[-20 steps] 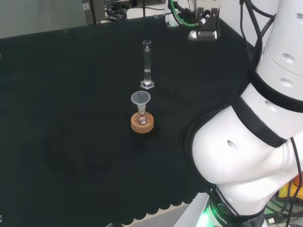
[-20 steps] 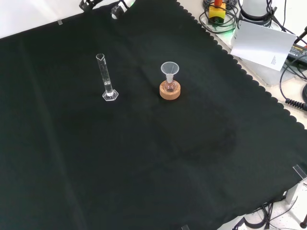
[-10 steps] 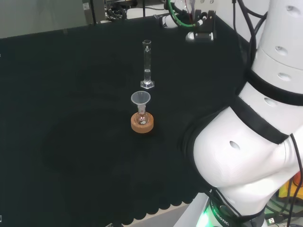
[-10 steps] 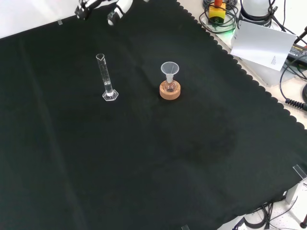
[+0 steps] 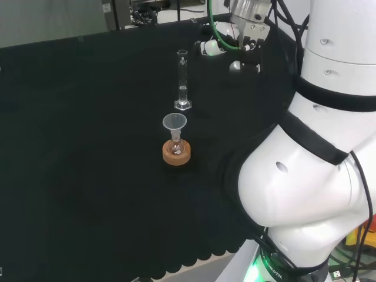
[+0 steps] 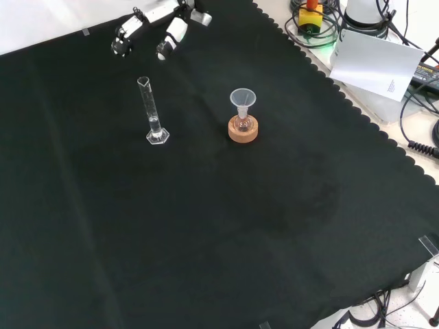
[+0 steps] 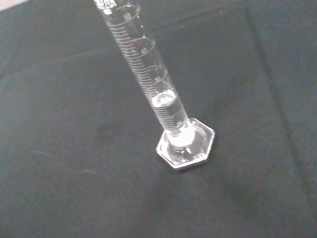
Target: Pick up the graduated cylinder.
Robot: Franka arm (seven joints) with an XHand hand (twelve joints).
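Clear glass graduated cylinder (image 6: 152,111) stands upright, upper left of the front view; the hand (image 6: 156,26), fingers released, is still beyond it, approaching.

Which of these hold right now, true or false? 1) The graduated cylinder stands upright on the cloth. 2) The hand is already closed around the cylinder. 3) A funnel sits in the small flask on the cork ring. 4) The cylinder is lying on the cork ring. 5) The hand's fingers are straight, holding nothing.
1) True. The graduated cylinder stands upright on its hexagonal foot on the black cloth.
2) False. The hand is apart from the cylinder, hovering beyond it in the front view.
3) True. The funnel sits in the small flask on the cork ring.
4) False. It stands on the cloth, to the left of the ring in the front view.
5) True.
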